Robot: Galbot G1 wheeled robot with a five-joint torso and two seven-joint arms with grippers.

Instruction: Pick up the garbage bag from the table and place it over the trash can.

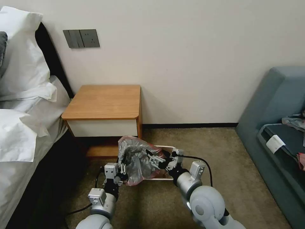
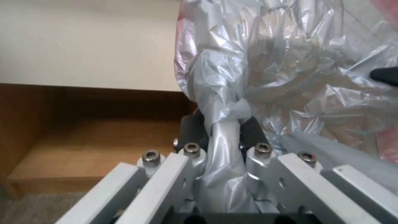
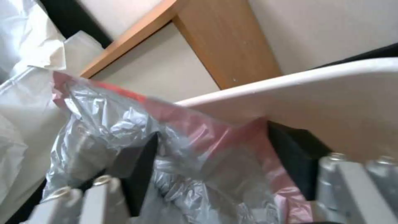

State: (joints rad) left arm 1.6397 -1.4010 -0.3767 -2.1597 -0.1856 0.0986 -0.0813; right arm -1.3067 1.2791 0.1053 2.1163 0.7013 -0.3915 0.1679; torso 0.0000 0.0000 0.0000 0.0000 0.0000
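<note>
Your left gripper (image 2: 224,137) is clamped on the bag (image 1: 136,159); the right gripper (image 1: 159,160), jaws apart inside, stretches the rim over the can (image 1: 165,147).

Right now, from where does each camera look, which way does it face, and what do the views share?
Head view: high, facing down; both arms, left gripper, right gripper, table, trash can.
Left wrist view: along its fingers, clamped on the garbage bag, toward the table's shelf.
Right wrist view: low, facing nearly level past the can's rim; bag between its fingers.
All share the bag.
</note>
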